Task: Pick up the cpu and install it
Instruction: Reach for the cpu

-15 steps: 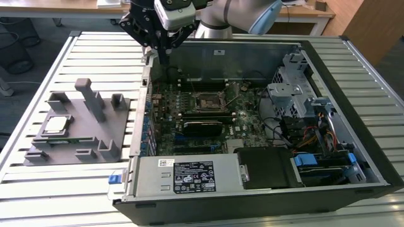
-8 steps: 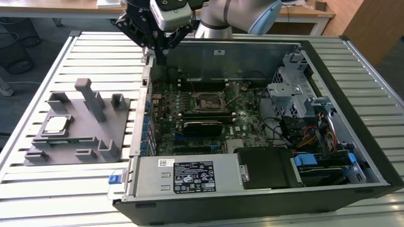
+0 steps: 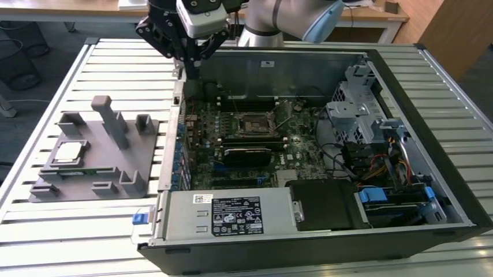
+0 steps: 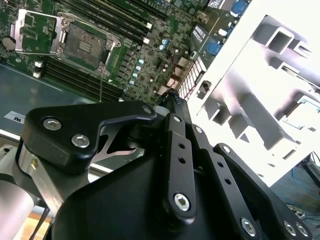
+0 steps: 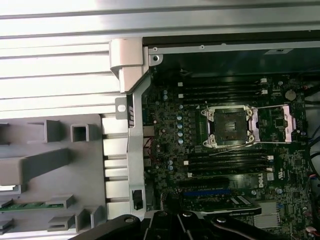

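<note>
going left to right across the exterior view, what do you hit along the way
shiny silver square cpu on the grey plastic holder → small blue plastic tab → open black square socket on the green motherboard → grey metal drive cage

The arm [image 3: 277, 20] is made of smooth silver-grey tubular segments with a pale blue joint cap [image 3: 324, 23]. A light grey, boxy wrist housing [image 3: 202, 14] meets the matte-black gripper [image 3: 188, 64]. In the second wrist view, its flat black linkage bars [image 4: 180, 165] carry silver hex-socket screws [image 4: 182, 201]. A rounded black bracket [image 4: 85, 125] bears two more screws beside a bare metal plate [image 4: 35, 175].
</note>
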Robot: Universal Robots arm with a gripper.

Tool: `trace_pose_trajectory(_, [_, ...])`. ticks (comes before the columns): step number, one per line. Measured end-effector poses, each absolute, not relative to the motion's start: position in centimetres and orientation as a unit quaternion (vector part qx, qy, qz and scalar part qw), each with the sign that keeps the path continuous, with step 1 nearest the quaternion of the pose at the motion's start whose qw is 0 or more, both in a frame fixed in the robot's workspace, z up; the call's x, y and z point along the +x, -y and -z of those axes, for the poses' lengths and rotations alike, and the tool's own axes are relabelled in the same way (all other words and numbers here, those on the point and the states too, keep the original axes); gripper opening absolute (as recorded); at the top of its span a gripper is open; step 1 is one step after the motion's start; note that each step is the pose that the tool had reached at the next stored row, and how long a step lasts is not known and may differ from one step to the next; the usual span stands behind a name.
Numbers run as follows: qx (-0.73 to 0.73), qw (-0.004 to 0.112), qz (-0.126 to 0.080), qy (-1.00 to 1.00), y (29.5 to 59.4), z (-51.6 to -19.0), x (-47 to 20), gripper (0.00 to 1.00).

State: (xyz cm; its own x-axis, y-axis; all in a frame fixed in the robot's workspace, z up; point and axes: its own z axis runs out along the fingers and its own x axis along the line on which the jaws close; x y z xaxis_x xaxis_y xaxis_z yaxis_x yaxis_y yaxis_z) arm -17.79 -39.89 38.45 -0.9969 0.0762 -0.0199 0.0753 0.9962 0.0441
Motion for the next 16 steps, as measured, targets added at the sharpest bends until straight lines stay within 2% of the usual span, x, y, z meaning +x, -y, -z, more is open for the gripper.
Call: trace_pose_trajectory(16, [0.038, 0.010, -0.022, -0.999, 39.4, -38.2, -19.6, 0.11])
